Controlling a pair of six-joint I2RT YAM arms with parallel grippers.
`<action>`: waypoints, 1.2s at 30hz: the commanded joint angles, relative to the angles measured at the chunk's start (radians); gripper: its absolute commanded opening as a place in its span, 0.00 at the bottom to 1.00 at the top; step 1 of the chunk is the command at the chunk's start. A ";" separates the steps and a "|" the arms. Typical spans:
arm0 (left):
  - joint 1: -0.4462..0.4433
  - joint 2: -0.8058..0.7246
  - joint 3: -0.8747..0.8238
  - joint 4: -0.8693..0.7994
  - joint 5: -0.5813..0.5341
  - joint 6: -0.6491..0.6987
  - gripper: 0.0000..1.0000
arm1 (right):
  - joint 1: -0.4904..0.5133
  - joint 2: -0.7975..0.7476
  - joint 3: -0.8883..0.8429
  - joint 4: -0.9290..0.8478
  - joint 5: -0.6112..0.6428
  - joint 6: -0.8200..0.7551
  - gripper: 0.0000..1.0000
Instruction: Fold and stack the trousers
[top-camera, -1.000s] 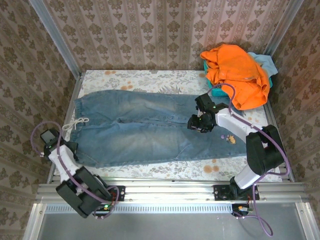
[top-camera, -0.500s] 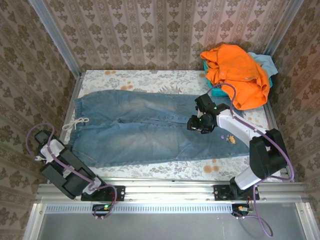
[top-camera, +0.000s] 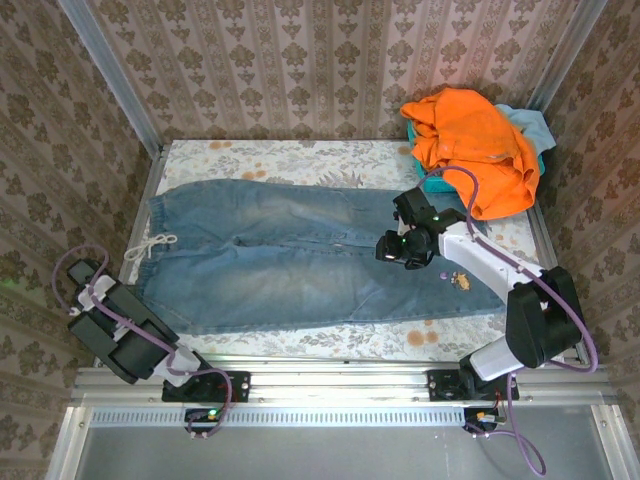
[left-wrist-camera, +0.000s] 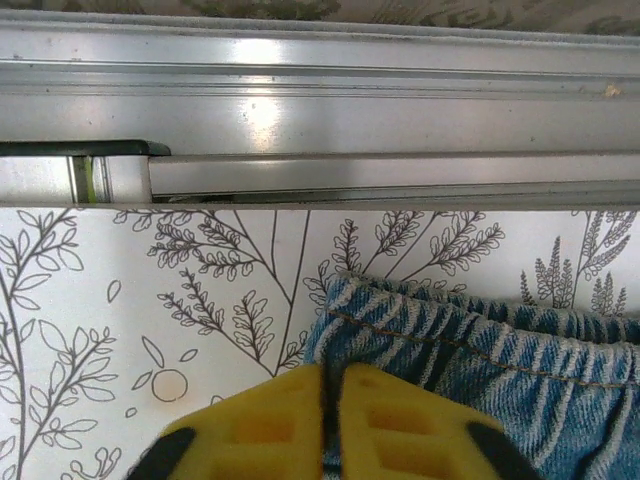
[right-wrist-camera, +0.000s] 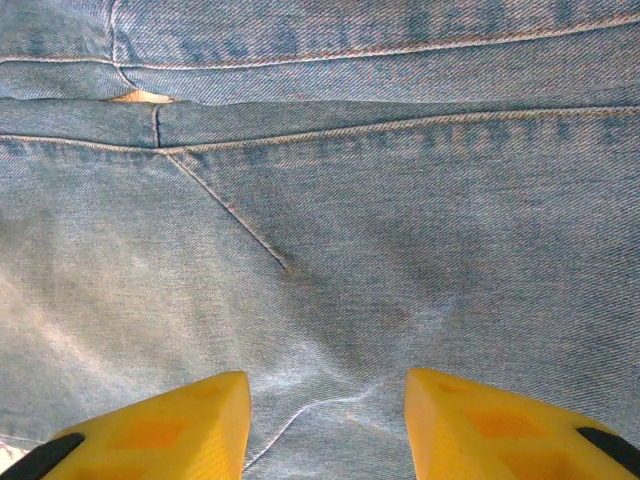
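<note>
trousers (top-camera: 300, 255) lie flat across the surface (top-camera: 300, 160), waist at the left edge, legs running right. left jaws pressed together, denim pinched between them, on the near waistband corner. right jaws part-open over mid-leg, probably lining up a pinch for the fold.

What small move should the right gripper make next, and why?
Probably lower the right gripper straight down and close on the trousers. Its fingers stand apart just over flat denim beside a seam, with no cloth pinched between them, and the trousers lie spread out at full length, not yet folded.
</note>
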 joint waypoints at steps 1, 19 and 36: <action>0.003 -0.029 -0.023 0.011 -0.024 0.008 0.00 | 0.003 -0.023 -0.001 -0.031 -0.015 -0.024 0.47; -0.056 -0.405 -0.054 -0.171 0.002 -0.006 0.00 | -0.148 -0.091 -0.038 -0.118 0.037 0.019 0.51; -0.206 -0.278 0.070 -0.120 0.046 -0.044 0.00 | -0.991 -0.257 -0.430 0.015 0.168 0.188 0.61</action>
